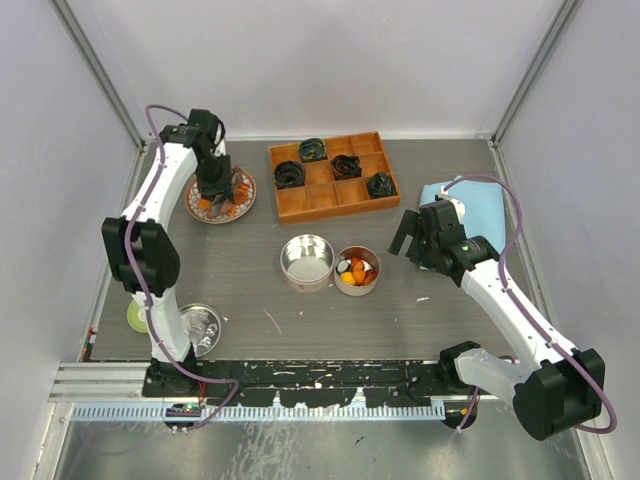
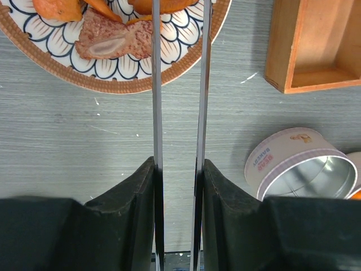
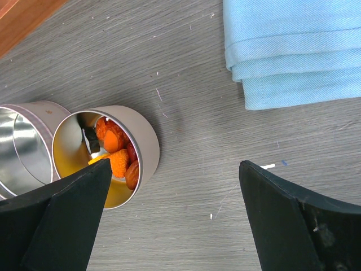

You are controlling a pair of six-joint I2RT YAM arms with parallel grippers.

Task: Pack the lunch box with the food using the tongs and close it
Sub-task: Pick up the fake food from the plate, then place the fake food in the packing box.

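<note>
Squarely inside left hand [image 2: 177,166]: tongs [image 2: 156,84].

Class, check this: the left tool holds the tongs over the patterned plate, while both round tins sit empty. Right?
Not quite: only the left tin is empty; the right tin holds orange food, as the top view shows. The rest stands.
</note>
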